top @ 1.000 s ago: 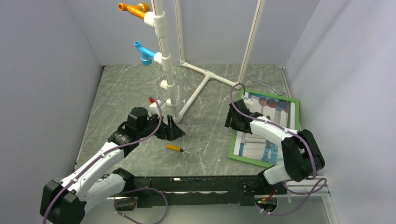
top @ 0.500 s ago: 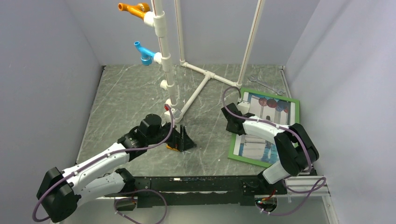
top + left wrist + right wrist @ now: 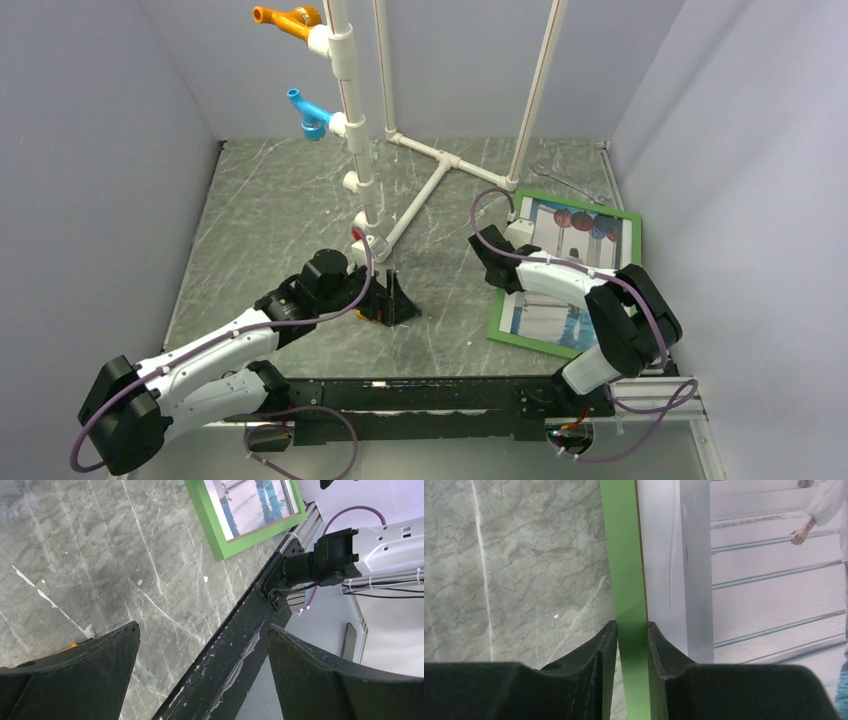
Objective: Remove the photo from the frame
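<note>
The green frame [image 3: 535,343] lies flat at the right of the table with the photo [image 3: 590,235] inside it, balloons at its far end. My right gripper [image 3: 497,262] sits at the frame's left rail. In the right wrist view its jaws press on both sides of that green rail [image 3: 624,555], shut on it, with the photo's [image 3: 764,580] white border just to the right. My left gripper [image 3: 395,300] hovers mid-table, wide open, with nothing between its fingers [image 3: 90,670]. The frame's near corner [image 3: 210,530] shows ahead of it.
A white pipe stand [image 3: 370,130] with orange [image 3: 285,20] and blue [image 3: 312,115] fittings rises at the back centre. A wrench [image 3: 565,180] lies behind the frame. An orange-handled screwdriver [image 3: 365,314] lies under my left gripper. The black base rail [image 3: 420,395] runs along the near edge.
My right gripper has closed onto the frame's left rail. My left arm has swung right and nearer, over the screwdriver, still open.
</note>
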Available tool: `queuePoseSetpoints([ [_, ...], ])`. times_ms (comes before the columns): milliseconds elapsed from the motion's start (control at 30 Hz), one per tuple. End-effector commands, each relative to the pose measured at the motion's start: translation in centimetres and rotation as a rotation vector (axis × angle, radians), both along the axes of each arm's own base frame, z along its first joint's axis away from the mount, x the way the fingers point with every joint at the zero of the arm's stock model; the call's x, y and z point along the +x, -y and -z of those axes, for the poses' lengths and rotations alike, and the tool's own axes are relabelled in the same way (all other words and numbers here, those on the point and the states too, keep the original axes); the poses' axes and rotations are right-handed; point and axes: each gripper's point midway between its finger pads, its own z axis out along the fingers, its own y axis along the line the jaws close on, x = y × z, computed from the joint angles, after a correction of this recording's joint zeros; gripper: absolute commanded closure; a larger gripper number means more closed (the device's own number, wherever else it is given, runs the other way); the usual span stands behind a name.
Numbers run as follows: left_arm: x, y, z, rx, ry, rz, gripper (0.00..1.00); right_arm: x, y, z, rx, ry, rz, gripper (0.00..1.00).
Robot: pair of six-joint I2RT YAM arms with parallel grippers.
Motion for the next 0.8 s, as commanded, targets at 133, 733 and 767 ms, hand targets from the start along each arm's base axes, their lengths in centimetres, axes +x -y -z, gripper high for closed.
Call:
queuePoseSetpoints([
  [133, 0.7, 0.6, 0.3, -0.033, 0.007, -0.025, 0.01, -0.4, -7.3, -0.4, 0.258, 0.003, -0.105, 0.92],
  [733, 0.2, 3.4, 4.0, -0.110, -0.148, 0.032, 0.01, 0.0, -14.6, -4.8, 0.586, 0.113, -0.254, 1.00],
  [767, 0.1, 3.5, 4.0, -0.114, -0.143, 0.031, 0.01, 0.0, -14.9, -5.1, 0.604, 0.121, -0.262, 1.00],
])
